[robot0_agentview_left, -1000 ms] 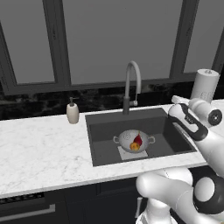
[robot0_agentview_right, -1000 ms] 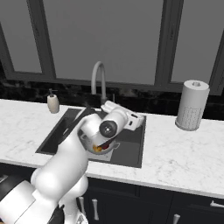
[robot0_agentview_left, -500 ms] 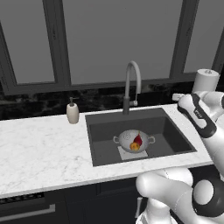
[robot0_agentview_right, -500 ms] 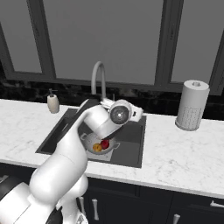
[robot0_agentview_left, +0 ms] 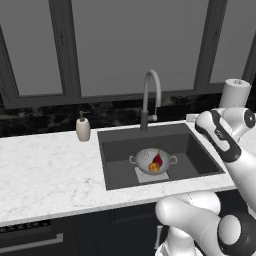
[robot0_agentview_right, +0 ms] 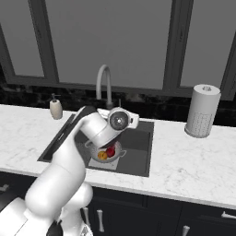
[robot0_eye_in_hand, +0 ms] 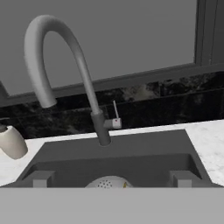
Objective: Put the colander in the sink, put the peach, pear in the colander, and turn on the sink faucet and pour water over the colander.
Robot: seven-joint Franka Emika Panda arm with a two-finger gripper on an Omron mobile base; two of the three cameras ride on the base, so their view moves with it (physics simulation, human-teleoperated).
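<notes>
The pale perforated colander [robot0_agentview_left: 150, 159] stands on the light patch in the dark sink [robot0_agentview_left: 195, 155]. Inside it lie the orange peach [robot0_agentview_left: 154, 168] and the dark red pear [robot0_agentview_left: 158, 160]. In the right base view the peach [robot0_agentview_right: 102, 156] and pear [robot0_agentview_right: 110, 151] show below my wrist. The grey gooseneck faucet [robot0_eye_in_hand: 83, 74] rises behind the basin, its small lever [robot0_eye_in_hand: 116, 114] on the right of the stem. No stream runs from the spout. My gripper [robot0_eye_in_hand: 111, 180] is open, its fingertips [robot0_eye_in_hand: 41, 179] wide apart. It hovers over the sink's right part, facing the faucet, apart from it.
A beige soap bottle [robot0_agentview_left: 83, 127] stands on the white marble counter [robot0_agentview_left: 50, 170] left of the sink. A paper-towel roll [robot0_agentview_right: 202, 110] stands at the back right. Dark windows and a black backsplash run behind the counter.
My hand has lifted a little and turned from pointing sideways over the sink to facing the faucet. The colander and both fruits have stayed put.
</notes>
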